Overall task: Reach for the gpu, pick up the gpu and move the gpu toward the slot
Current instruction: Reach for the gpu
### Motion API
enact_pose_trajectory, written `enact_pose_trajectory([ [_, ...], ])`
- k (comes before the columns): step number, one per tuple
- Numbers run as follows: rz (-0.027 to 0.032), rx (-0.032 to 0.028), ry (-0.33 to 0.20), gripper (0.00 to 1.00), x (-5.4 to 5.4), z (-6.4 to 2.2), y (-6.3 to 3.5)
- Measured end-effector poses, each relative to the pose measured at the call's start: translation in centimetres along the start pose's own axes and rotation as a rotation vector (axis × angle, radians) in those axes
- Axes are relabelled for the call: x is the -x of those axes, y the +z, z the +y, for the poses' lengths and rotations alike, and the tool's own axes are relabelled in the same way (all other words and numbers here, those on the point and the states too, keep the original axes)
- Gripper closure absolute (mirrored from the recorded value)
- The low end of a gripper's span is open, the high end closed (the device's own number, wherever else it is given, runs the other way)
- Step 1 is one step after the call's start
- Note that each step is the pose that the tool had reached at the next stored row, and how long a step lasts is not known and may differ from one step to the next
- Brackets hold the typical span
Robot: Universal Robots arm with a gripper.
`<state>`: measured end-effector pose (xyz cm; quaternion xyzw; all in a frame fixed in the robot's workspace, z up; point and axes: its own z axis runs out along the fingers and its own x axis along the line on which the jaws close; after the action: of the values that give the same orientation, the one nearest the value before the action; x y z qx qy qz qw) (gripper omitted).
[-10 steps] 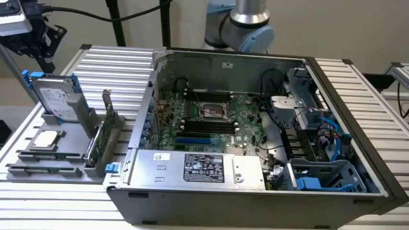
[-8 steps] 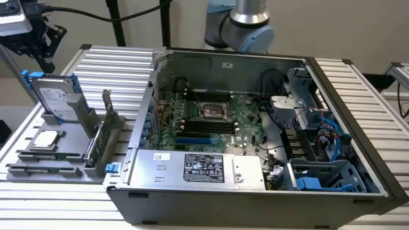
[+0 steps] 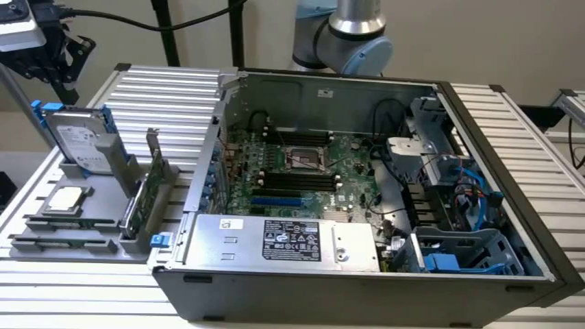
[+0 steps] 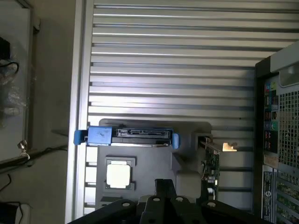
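The gpu (image 3: pixel 144 186) is a thin green card with a silver end bracket. It stands on edge in a grey parts holder (image 3: pixel 92 243) on the exterior view's left, beside the open computer case (image 3: pixel 366 205). In the wrist view the gpu (image 4: pixel 212 168) appears edge-on, with its bracket toward the case. My gripper (image 3: pixel 51 65) hangs above the back of the parts holder, near the card. The black gripper (image 4: pixel 164 189) sits over the holder, above the hard drive.
A silver hard drive with blue rails (image 3: pixel 81 140) stands upright in the holder behind the gpu. A processor chip (image 3: pixel 66 200) and memory sticks (image 3: pixel 59 223) lie in front. Inside the case are the motherboard (image 3: pixel 302 175) and power supply (image 3: pixel 283 240). Ribbed metal table (image 4: pixel 173 60) surrounds everything.
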<state>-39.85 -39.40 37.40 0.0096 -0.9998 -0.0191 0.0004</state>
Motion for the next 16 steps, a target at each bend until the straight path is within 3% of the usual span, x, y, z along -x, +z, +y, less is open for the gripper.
enact_pose_trajectory([
  [5,0.0004,-0.0001,0.0,0.89,0.4,-0.28,-0.02],
  [16,0.0036,-0.0003,0.0,0.89,4.5,-2.85,-0.05],
])
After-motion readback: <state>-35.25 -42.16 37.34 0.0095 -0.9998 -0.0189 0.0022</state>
